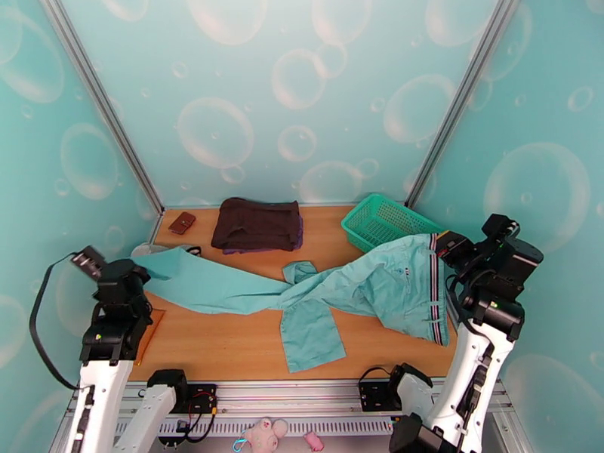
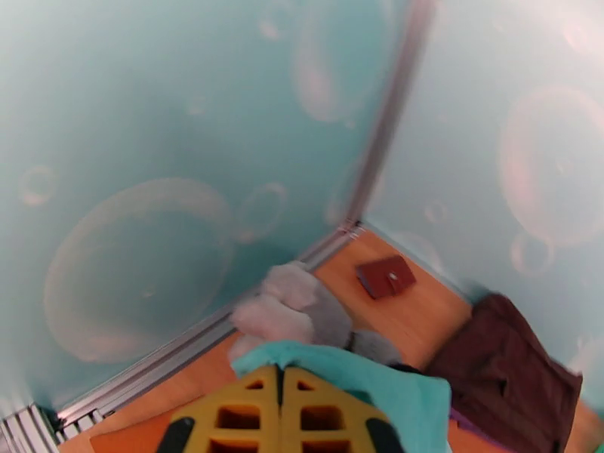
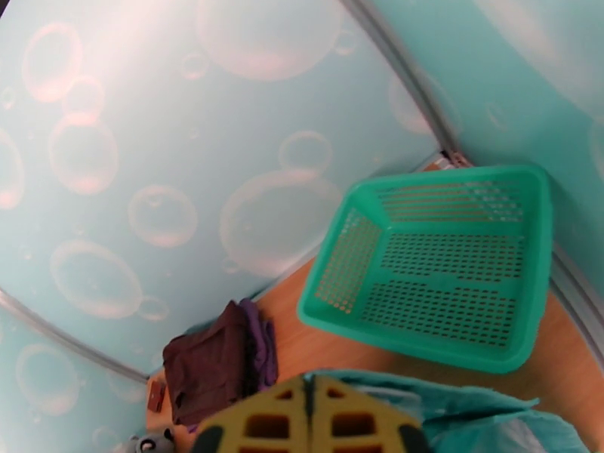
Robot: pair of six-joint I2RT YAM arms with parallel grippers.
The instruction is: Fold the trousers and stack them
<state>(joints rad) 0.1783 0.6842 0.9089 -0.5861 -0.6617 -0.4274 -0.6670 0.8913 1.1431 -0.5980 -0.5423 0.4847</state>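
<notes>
The trousers [image 1: 332, 292] are light teal and lie stretched across the wooden table, one leg running left and the other folded toward the front edge. My left gripper [image 1: 136, 267] is shut on the trousers at the end of the left leg; in the left wrist view its yellow fingers [image 2: 249, 405] are pressed together with teal cloth [image 2: 377, 383] bunched over the tips. My right gripper [image 1: 445, 247] is shut on the trousers at the striped waistband [image 1: 436, 296], lifted off the table. Teal cloth [image 3: 468, 417] lies beside its closed yellow fingers [image 3: 343, 420].
A dark brown folded garment [image 1: 257, 224] lies at the back centre. The green mesh basket [image 1: 381, 220] stands at the back right, partly under the waistband end. A small brown wallet [image 1: 182, 223] and a grey plush toy [image 2: 294, 311] sit in the back left corner.
</notes>
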